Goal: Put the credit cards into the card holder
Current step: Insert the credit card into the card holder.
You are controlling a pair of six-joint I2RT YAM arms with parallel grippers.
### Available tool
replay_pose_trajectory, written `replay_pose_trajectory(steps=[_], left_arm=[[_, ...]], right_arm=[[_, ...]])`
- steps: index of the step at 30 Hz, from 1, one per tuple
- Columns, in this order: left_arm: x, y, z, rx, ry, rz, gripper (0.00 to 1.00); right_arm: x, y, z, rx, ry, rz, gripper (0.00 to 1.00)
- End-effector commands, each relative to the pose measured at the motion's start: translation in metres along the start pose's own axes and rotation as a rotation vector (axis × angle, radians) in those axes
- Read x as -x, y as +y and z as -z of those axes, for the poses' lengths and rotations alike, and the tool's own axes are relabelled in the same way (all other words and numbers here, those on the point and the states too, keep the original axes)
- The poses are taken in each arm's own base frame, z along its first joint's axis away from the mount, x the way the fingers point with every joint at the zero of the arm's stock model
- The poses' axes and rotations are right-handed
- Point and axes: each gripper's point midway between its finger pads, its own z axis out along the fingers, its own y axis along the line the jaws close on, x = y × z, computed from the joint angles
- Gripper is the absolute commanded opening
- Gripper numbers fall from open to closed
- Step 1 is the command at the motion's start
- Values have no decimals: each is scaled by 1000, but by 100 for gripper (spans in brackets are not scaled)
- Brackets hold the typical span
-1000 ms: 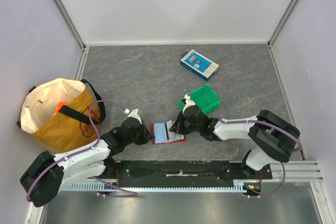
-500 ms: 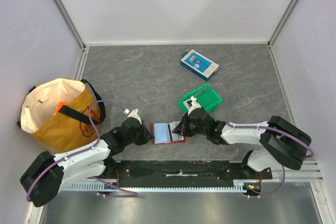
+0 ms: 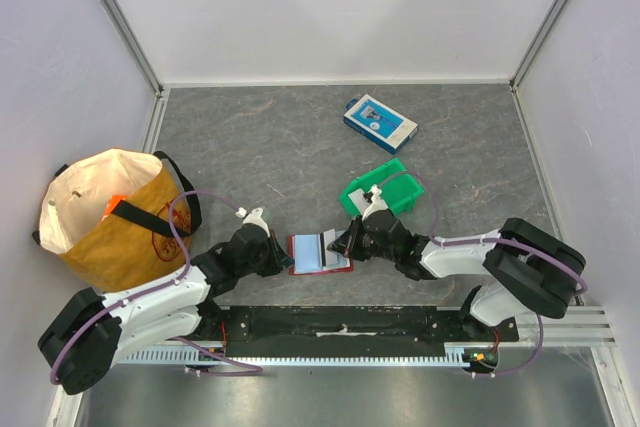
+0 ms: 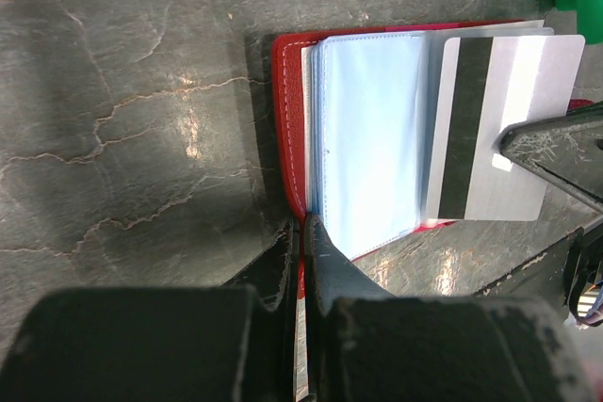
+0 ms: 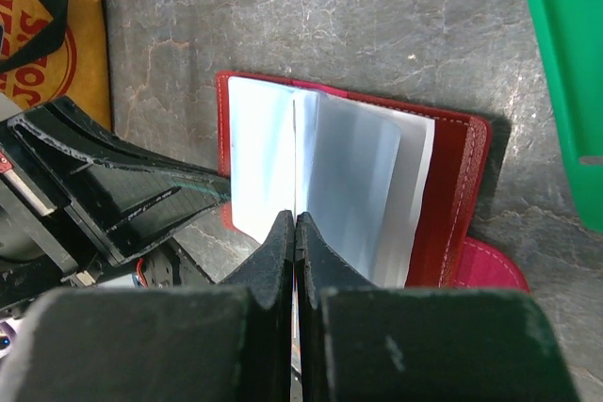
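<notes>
The red card holder [image 3: 298, 253] lies open on the table, its clear sleeves facing up [image 4: 290, 120]. My left gripper [image 3: 283, 257] is shut on its left red edge [image 4: 303, 233]. My right gripper [image 3: 345, 244] is shut on a light card with a black stripe [image 4: 499, 129]. It holds the card over the sleeves on the holder's right side. In the right wrist view the card [image 5: 296, 167] shows edge-on between my shut fingers, above the open holder [image 5: 457, 204]. Another light card lies in the green bin.
A green bin [image 3: 385, 190] stands just behind my right wrist and also shows in the right wrist view [image 5: 565, 63]. A blue-and-white box [image 3: 380, 123] lies further back. A yellow and white tote bag [image 3: 110, 217] stands at the left.
My right wrist has moved only slightly beside the green bin, still holding the card over the holder. The left arm has not moved.
</notes>
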Motion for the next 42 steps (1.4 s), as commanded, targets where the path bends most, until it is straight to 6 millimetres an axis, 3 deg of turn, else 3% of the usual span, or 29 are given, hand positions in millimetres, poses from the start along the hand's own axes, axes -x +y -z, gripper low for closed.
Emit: replay_pose_trajectory(steps=[1, 12, 23, 31, 42], left_arm=[[1, 5, 0, 24, -7, -2, 2], [-1, 5, -2, 20, -5, 4, 2], [0, 6, -3, 29, -12, 21, 2], [0, 8, -2, 42, -16, 34, 2], [-1, 4, 0, 18, -7, 11, 2]], right_arm=[[13, 2, -6, 24, -81, -40, 0], [-3, -14, -12, 31, -55, -109, 0], [-30, -11, -8, 41, 14, -131, 0], [-36, -16, -5, 7, 32, -131, 0], [-31, -12, -22, -75, 73, -20, 0]])
